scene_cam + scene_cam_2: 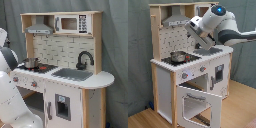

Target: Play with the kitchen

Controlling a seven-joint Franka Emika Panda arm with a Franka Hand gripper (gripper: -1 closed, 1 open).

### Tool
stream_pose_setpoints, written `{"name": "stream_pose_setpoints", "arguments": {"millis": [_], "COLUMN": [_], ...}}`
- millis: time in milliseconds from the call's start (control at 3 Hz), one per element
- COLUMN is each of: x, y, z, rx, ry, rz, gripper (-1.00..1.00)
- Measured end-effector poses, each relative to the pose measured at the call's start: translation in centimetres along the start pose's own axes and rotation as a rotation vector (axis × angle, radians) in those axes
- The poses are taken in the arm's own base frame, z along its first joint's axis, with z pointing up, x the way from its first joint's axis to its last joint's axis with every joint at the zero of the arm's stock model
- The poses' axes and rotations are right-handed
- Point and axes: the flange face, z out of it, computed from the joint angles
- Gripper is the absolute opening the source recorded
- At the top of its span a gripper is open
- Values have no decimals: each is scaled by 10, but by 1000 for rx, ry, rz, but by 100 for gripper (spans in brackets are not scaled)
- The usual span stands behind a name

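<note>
The kitchen (65, 95) is a toy of light wood and white panels with a grey hood (40, 29), a black faucet (84, 59), a sink (74, 74) and a red-ringed stove (44, 67). A small metal pot (31, 63) stands on the stove. In the second exterior view the kitchen (165, 82) has its oven door (198, 102) hanging open. The white arm reaches in from the second exterior view's right, with my gripper (204, 44) held above the counter, beside the pot (178, 57). The sink shows below the gripper there.
A toy microwave (70, 23) sits in the upper shelf. A grey curtain (115, 45) hangs behind the kitchen. The open oven door juts out over the wooden floor (240, 107). The arm's white links (12, 100) fill the first exterior view's lower left.
</note>
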Motion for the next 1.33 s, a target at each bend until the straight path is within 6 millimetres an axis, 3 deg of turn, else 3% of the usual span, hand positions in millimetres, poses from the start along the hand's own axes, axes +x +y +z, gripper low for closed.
{"name": "stream_pose_setpoints", "arguments": {"millis": [667,1333], "x": [1,-8], "y": [27,50], "z": [15,49], "rx": [133,263], "ry": [-12,-66], "rz": [-61,-130], "gripper": [100,100]}}
